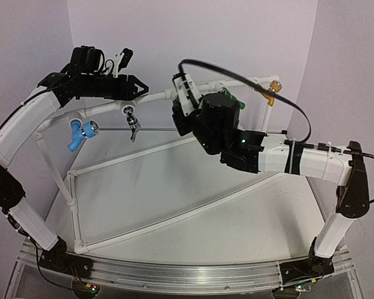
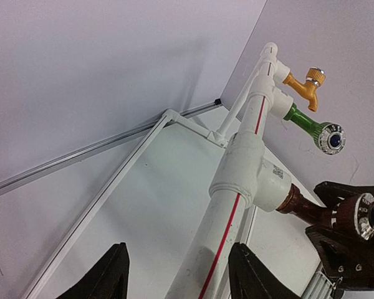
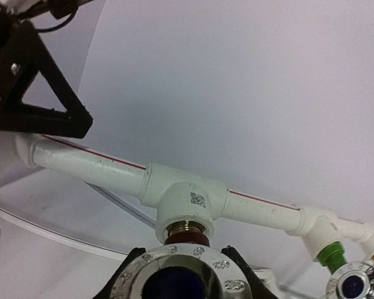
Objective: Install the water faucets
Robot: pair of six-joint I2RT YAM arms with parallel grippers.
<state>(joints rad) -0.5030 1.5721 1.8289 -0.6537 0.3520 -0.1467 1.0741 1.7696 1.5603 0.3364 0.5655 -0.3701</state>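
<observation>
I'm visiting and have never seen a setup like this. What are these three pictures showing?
Two robot arms are bolted to a table. One picture looks down from above; the other two come from cameras on each wrist. On the table stands a white pipe frame with taps screwed into it: blue, chrome, green and orange. The left tool straddles the top pipe, steadying it. The right tool grips a brown tap seated in a tee fitting, apparently screwing it in.
</observation>
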